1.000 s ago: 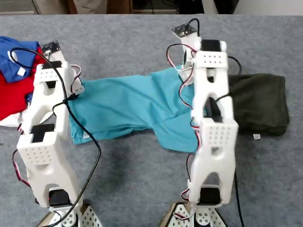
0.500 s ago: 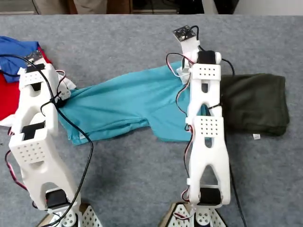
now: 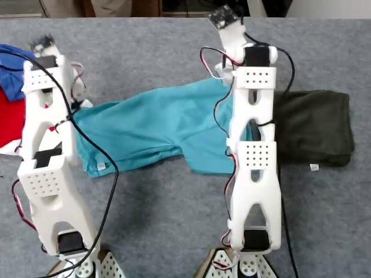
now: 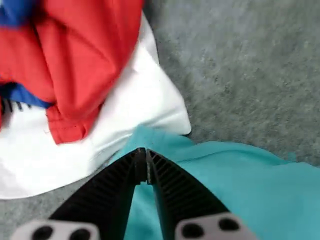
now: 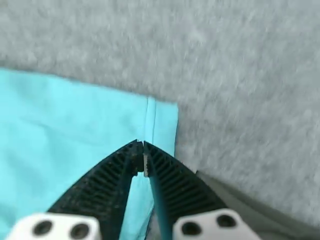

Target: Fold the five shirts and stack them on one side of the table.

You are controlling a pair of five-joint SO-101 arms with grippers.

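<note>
The desk [image 3: 174, 52] has a grey, felt-like surface. The teal shirt [image 3: 145, 127] is spread on it, long axis running across the desk from arm to arm, with its right end slightly farther from the arm bases. A folded dark olive shirt [image 3: 316, 127] lies just beside that end. A red shirt [image 4: 85, 55], a white shirt [image 4: 145, 105] and a blue shirt [image 3: 8, 75] are heaped at the left end. The left end effector [image 4: 145, 152] is shut and empty above a corner of the teal shirt. The right end effector [image 5: 140, 146] is shut and empty above its stitched hem. The teal fabric is thin and softly creased.

Spread shirt [image 3: 151, 127] between shirt pile [image 3: 11, 116], left, and folded shirt [image 3: 316, 130], right
</note>
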